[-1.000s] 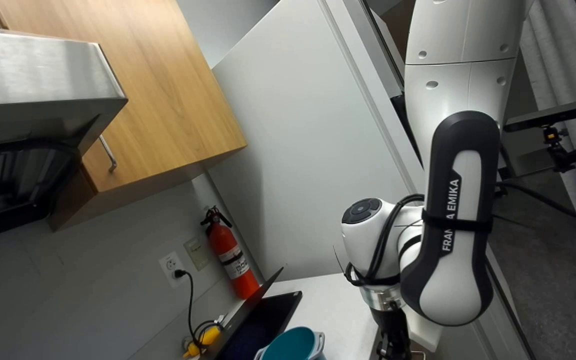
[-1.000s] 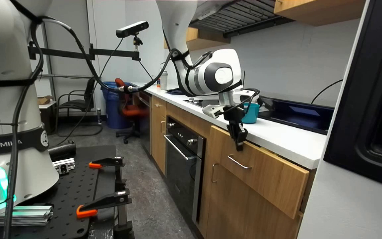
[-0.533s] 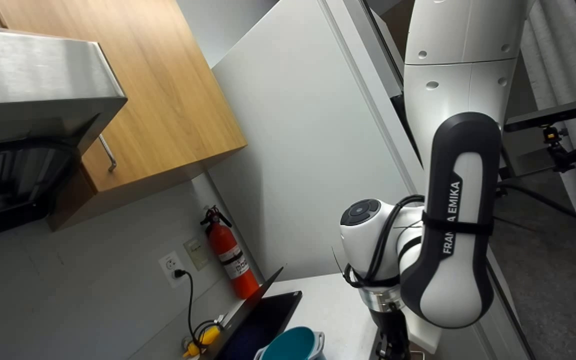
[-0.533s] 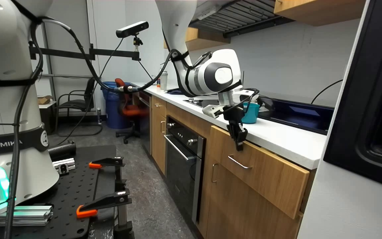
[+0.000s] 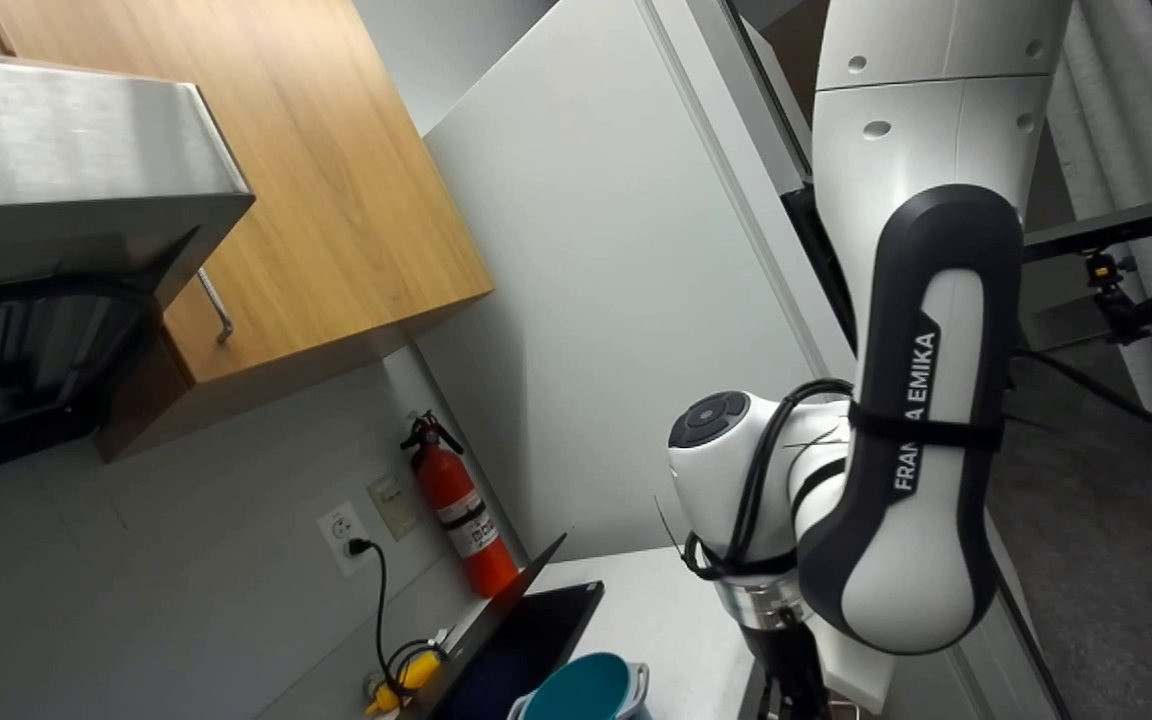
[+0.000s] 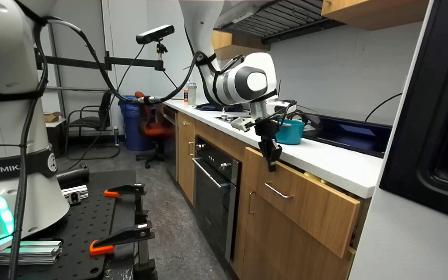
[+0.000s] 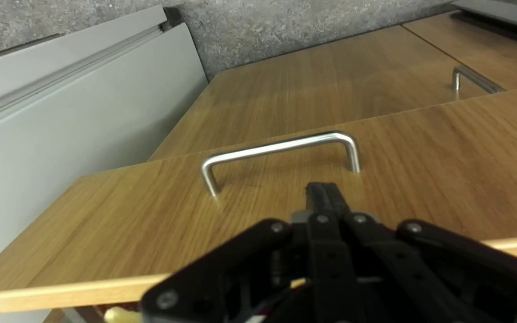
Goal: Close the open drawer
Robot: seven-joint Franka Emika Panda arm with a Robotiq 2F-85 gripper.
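Observation:
The wooden drawer point(image 6: 313, 206) stands partly open below the counter, with a dark gap behind its front in an exterior view. Its front also fills the wrist view point(image 7: 119, 229). Its silver bar handle point(image 6: 279, 191) shows in the wrist view too point(image 7: 281, 146). My gripper point(image 6: 272, 168) points down at the drawer's top edge, above the handle. In the wrist view the gripper point(image 7: 323, 188) has its fingertips together with nothing between them, overlapping the drawer front beside the handle. I cannot tell whether they touch the wood. Yellow items point(image 6: 313, 177) show inside the drawer.
The white counter point(image 6: 336, 163) overhangs the drawer and holds a teal pot point(image 6: 291, 132) and a dark blue bin point(image 6: 348, 134). An oven point(image 6: 214, 194) is beside the drawer. A white panel point(image 7: 83, 112) stands close at the drawer's far end.
My arm has shifted slightly up and away from the counter. The drawer has come out a little further, and yellow items now show inside it. The gripper looks unchanged.

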